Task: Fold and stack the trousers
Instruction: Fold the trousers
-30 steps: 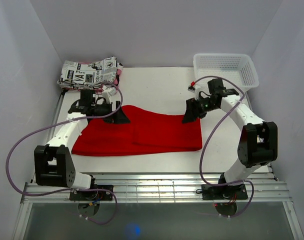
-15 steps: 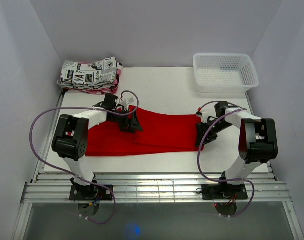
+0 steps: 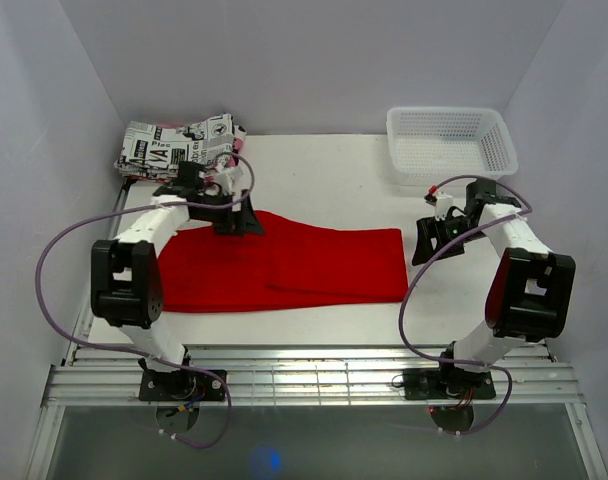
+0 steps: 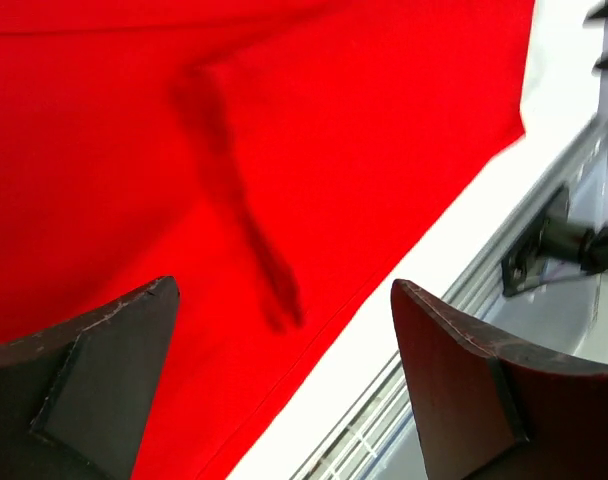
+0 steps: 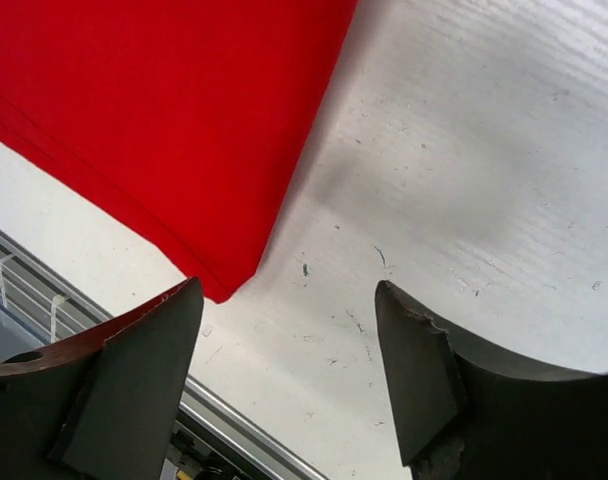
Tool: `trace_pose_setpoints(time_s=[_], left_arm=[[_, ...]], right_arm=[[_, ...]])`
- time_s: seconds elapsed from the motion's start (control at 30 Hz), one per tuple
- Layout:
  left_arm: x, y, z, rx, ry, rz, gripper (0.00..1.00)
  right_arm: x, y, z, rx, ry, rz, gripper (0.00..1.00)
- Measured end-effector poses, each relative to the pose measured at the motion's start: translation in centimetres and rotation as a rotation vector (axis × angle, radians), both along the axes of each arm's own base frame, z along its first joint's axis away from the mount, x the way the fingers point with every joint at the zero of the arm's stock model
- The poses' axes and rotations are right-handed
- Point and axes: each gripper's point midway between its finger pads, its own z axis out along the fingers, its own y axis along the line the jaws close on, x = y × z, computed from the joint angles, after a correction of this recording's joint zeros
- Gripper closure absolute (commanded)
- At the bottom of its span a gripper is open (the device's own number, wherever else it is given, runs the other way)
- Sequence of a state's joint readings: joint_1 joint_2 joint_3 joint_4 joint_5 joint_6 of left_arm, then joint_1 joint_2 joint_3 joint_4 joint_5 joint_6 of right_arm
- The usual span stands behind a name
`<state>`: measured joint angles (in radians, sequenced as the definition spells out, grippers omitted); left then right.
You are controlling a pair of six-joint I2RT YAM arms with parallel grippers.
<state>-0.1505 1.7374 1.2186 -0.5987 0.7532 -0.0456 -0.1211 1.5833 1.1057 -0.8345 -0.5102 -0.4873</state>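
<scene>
The trousers (image 3: 284, 268) lie flat along the near side of the table (image 3: 324, 170), doubled into a long red band, probably ready for a crosswise fold. Just off the trousers' right end, the right gripper (image 3: 429, 240) hangs over bare tabletop, jaws wide and empty, likely lined up for that end's near corner. Over the trousers' far edge, toward their left end, the left gripper (image 3: 239, 220) hovers equally wide and empty. Beyond the trousers' left end sits a folded newspaper-print garment (image 3: 179, 147), seemingly the stack's base; beyond their right end stands a white mesh basket (image 3: 454, 172).
</scene>
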Motion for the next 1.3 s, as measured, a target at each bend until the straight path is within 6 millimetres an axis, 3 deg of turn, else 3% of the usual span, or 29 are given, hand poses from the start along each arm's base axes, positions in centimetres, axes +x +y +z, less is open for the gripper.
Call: trace_pose_setpoints(time_s=[0.07,0.17,0.3,0.6,0.67,0.77,0.8,0.83,1.07,1.17,1.3], left_arm=[[1.3,4.6,2.3,0.003,-0.048,0.096,0.02],[2.2,11.8,4.1,0.043,-0.1,0.259,0.02],[0.4,19.9,4.3,0.113,-0.087,0.436,0.02],[-5.1,30.5,0.9,0.215,0.046,0.636,0.02],[-5.7,31.5,0.1,0.241,0.056,0.637,0.02],[-6.2,31.7,-1.2,0.258,0.069,0.605,0.02],[-6.3,31.6,-1.6,0.259,0.076,0.595,0.02],[-6.6,31.5,-2.1,0.258,0.086,0.584,0.02],[-7.5,30.8,-4.5,0.258,0.112,0.535,0.02],[-7.5,30.5,-4.7,0.242,0.101,0.525,0.04],[-7.5,29.4,-5.0,0.194,0.093,0.511,0.06]], right_arm=[[-0.1,-0.2,-0.9,0.0,0.038,-0.015,0.21],[-0.4,0.0,-2.5,0.017,0.107,-0.033,0.19],[-0.2,0.7,-3.9,0.067,0.164,-0.055,0.21],[0.2,2.9,-5.1,0.179,0.211,-0.087,0.37],[0.2,3.4,-5.3,0.197,0.218,-0.081,0.43],[0.0,3.9,-5.7,0.215,0.234,-0.072,0.66],[-0.2,4.0,-6.0,0.215,0.241,-0.069,0.84],[-0.3,4.0,-6.1,0.214,0.246,-0.066,0.92],[-0.6,3.2,-5.7,0.212,0.251,-0.057,0.92],[-0.6,1.0,-4.7,0.204,0.241,-0.082,0.92],[-0.2,-3.4,-2.6,0.161,0.192,-0.136,0.92]])
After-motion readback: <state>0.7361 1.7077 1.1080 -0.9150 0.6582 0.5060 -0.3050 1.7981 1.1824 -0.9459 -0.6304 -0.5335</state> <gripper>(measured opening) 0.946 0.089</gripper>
